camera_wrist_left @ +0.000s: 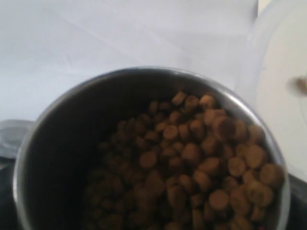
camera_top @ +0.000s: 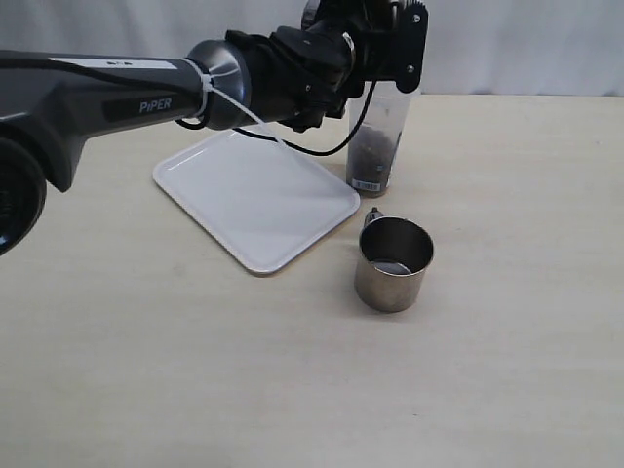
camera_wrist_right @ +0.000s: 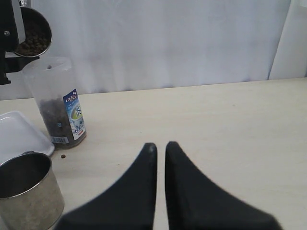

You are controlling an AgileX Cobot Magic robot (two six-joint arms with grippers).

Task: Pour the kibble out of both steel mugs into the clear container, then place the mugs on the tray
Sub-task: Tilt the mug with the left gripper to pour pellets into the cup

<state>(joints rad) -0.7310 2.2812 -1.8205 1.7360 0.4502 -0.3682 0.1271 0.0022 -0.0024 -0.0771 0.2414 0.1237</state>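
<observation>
My left gripper reaches across to the back and is shut on a steel mug, held tilted just above the rim of the clear container. The mug holds a heap of kibble that slopes toward the container's rim. More kibble fills the container's lower part. The other steel mug stands upright on the table in front of the container, with no pellets showing inside. The white tray lies bare to the left. My right gripper hovers well above the table, shut on nothing.
One stray pellet lies on the table beside the container's base. A white curtain hangs behind the table's far edge. The left arm stretches over the tray's back corner.
</observation>
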